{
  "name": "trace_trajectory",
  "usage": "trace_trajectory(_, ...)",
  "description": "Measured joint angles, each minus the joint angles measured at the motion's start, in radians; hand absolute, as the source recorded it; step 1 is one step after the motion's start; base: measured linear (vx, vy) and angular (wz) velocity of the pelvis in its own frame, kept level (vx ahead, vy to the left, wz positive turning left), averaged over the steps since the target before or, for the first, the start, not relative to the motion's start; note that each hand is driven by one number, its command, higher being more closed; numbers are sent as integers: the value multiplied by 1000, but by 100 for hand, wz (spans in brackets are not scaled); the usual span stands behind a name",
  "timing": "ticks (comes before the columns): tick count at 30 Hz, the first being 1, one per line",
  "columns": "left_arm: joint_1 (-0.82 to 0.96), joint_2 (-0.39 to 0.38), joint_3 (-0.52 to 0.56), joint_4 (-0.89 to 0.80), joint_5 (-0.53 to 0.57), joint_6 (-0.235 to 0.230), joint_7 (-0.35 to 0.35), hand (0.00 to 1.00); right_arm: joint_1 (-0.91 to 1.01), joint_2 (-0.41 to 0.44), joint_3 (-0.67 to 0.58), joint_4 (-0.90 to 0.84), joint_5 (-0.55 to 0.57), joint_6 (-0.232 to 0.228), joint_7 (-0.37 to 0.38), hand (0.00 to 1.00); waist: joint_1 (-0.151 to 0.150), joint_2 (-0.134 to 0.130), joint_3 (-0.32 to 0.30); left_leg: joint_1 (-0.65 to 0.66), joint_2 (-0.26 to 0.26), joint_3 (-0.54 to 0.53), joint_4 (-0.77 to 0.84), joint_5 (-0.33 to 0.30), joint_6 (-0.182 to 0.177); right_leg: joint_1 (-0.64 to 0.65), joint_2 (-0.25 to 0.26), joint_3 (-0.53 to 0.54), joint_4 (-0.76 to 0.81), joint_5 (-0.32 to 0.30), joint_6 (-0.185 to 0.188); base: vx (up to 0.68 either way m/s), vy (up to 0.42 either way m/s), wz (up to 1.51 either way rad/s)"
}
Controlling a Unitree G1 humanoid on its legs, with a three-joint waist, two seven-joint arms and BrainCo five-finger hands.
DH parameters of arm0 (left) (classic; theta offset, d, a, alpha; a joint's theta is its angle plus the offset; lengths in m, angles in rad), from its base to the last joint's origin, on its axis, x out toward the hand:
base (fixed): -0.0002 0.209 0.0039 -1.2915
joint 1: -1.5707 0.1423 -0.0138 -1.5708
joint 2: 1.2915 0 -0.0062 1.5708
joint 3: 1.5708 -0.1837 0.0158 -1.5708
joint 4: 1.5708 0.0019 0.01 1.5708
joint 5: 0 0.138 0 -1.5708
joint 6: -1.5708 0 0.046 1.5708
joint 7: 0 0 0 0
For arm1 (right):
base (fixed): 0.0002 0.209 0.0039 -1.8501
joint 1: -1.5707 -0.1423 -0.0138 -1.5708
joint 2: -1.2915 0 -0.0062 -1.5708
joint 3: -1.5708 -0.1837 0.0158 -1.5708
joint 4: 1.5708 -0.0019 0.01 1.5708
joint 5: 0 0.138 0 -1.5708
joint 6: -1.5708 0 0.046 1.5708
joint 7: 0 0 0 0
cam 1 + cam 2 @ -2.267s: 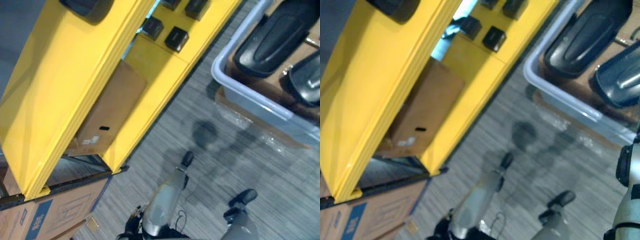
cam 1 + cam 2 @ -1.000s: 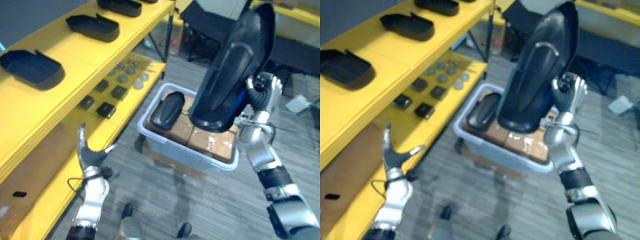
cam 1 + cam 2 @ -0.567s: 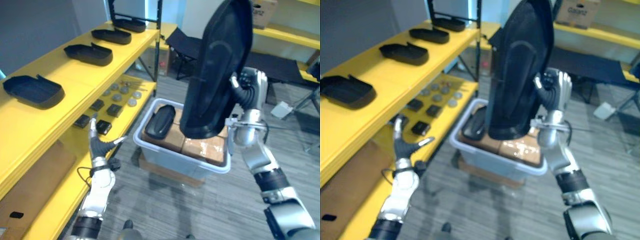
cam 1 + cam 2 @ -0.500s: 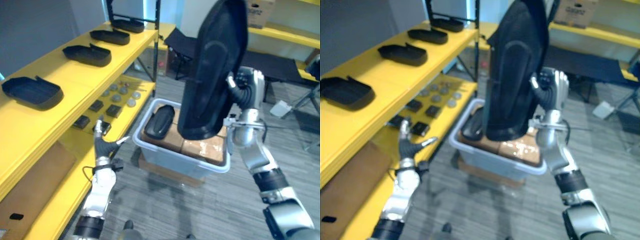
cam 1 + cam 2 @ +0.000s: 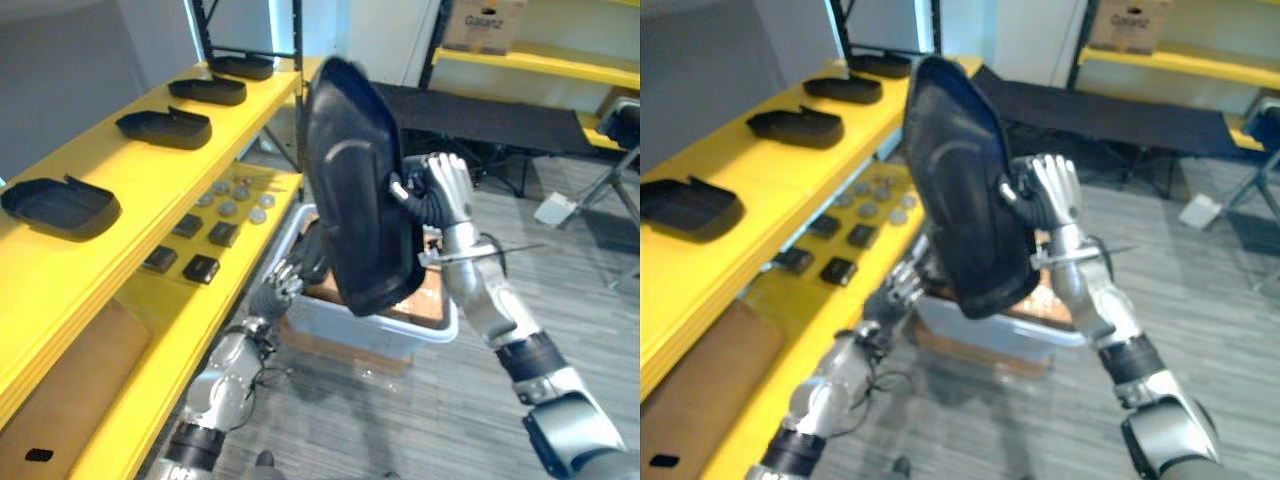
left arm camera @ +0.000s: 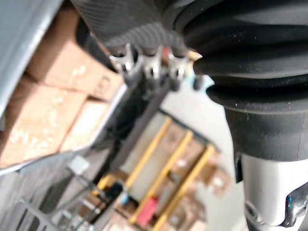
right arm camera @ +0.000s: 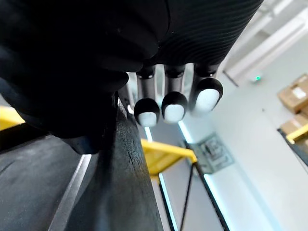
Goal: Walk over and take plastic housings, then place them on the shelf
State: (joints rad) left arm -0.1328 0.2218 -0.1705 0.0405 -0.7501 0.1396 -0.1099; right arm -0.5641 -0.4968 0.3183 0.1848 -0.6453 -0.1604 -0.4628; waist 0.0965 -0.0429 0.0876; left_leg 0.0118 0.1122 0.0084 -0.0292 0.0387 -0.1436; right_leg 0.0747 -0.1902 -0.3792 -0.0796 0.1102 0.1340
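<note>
Head views, housings: six black plastic housings counted. Four shelf housings (image 5: 163,127) lie in one row on the top board of the yellow shelf (image 5: 130,175), well apart from each other. One held housing (image 5: 358,215) stands upright in the air above the bin (image 5: 340,335). One bin housing (image 5: 316,252) lies inside, partly hidden behind the held one.
Head views, right hand: the right hand (image 5: 440,192) is clamped on one long edge of the held housing.
Head views, left hand: the left hand (image 5: 278,290) is low, near the bin's near corner, its fingers open and holding nothing.
Head views, lower board: four small black blocks (image 5: 200,268), and beside them several round grey discs (image 5: 228,207), too small to count surely.
Head views, cardboard: cardboard boxes (image 5: 436,288) in the bin, one large box (image 5: 60,370) under the lower board.
Left wrist view: three silver fingers (image 6: 150,66) show. Beyond them are the bin's cardboard boxes from very close, which the head views mostly hide.
Right wrist view: three fingers (image 7: 174,107) stand out straight beside the held housing's rim with the thumb cover on the other side. This grip from inside is not seen from the head.
</note>
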Motion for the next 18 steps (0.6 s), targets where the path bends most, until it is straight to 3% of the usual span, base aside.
trace_trajectory(9, -26, 7, 35, -84, -118, 3, -72, 0, 1, 0, 17, 87, -37, -10, 4, 100, -4, 5, -3, -13, -5, -15, 0, 4, 1, -1, -3, -14, 0, 0, 0, -2, 0, 3)
trace_trajectory(13, -26, 7, 35, -122, -118, 4, -94, 0, 1, 0, 19, 123, -37, -17, 4, 100, -2, 10, -6, -13, -6, -26, 0, 5, 1, 4, -3, -29, 0, 0, 0, -17, -4, 9)
trace_trajectory(18, -25, 6, 32, -147, -104, 42, -102, 0, 1, 10, 19, 139, -35, -18, -2, 100, 0, 12, -7, -13, -7, -27, 0, 8, 2, 5, -4, -31, 0, 0, 0, 0, 0, 0)
